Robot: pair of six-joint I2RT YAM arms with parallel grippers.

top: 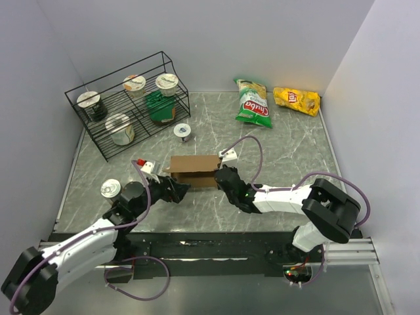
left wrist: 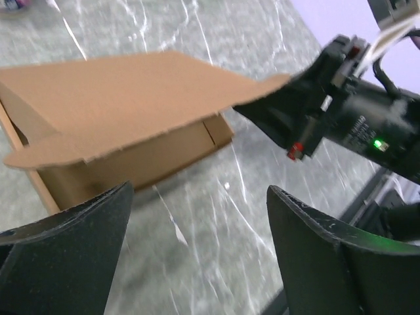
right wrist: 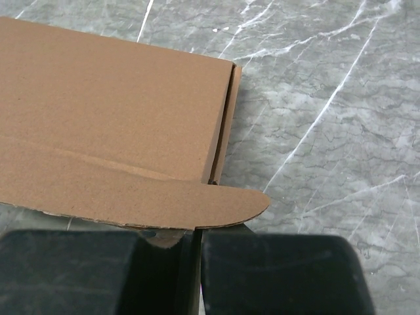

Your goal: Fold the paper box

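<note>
The right end effector is clamped on the rounded flap tab of the plain brown corrugated cardboard box. The left end effector has its fingers wide apart just beside this box, not touching it. The box lies in the middle of the grey marbled table.

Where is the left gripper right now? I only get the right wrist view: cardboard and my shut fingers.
Observer: The left gripper sits at the paper box's near left corner, jaws wide open, nothing between them.
Operator: Is the lid down flat?
Observer: No. The left wrist view shows the top flap raised above the box body, its corner pinched by the right gripper.
Operator: Anything crowding the box?
Observer: A small lidded cup stands just beyond it; the green chip bag and yellow chip bag lie at the far right.
</note>
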